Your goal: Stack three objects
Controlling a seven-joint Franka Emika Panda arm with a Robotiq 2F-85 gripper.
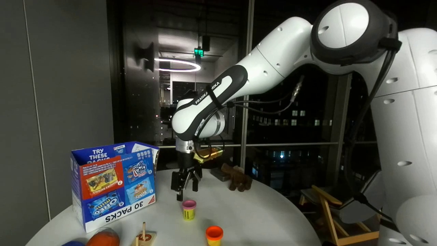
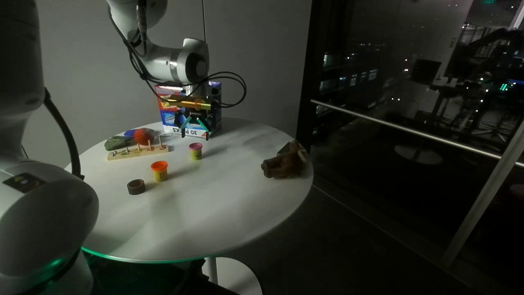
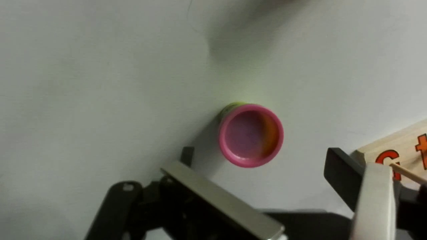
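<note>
Plainly upright, 1 pink-lidded tub (image 2: 196, 152), 1 orange-lidded tub (image 2: 160, 171), long axes vertical.

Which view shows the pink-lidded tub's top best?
The wrist view: it looks down on the pink-lidded tub, whose round top shows large, whole and unobstructed. Both exterior views show it smaller and at a slant, but reveal more of its yellow side.

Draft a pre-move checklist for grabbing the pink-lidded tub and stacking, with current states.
1. Gripper open, nothing held: ok.
2. Pink-lidded tub upright, nothing on its lid: ok.
3. Gripper around that tub: not ok, apart from it.
4. Orange-lidded tub upright, nothing on its lid: ok.
5. Brown ring flat, nothing on it: ok.
6. Gripper clearance to lettered pegboard on descent: cannot tell; they overlap in the wrist view.
</note>
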